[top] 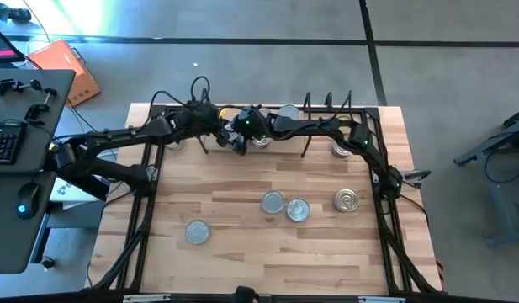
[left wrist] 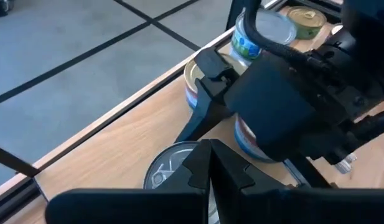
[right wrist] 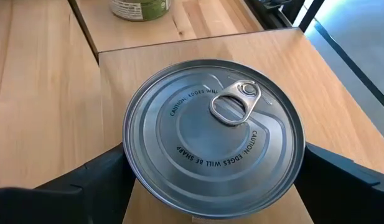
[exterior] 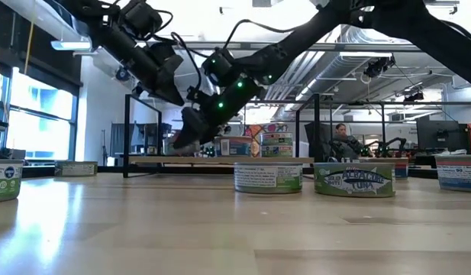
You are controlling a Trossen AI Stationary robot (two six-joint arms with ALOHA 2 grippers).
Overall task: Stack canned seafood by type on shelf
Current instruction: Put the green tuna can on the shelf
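Observation:
My right gripper [right wrist: 213, 177] reaches over the shelf [right wrist: 266, 56] at the table's far edge, shut on a silver-topped tin [right wrist: 213, 137] with a pull tab. In the high view this gripper [top: 240, 139] sits just right of my left gripper [top: 219, 126]. My left gripper [left wrist: 208, 165] is shut on nothing and hangs above the same silver-topped tin [left wrist: 170, 168]. More tins stand on the shelf [left wrist: 266, 31], some stacked. Several tins [top: 273, 203] rest upright on the tabletop. My right gripper has the silver-topped tin pinched between its two fingers [right wrist: 86, 180], one on each opposite side of the round wall [right wrist: 128, 155]. The fingers slant down from the table's right. The tin is level, top up, over the shelf board; whether its base rests there is hidden.
Thin black wire uprights [top: 308, 126] stand along the shelf near both grippers. Tins on the tabletop lie at the near left [top: 198, 231], middle [top: 298, 210] and right [top: 348, 199]. A person [exterior: 340, 137] sits in the room behind. Bare wood lies between the loose tins and the near edge.

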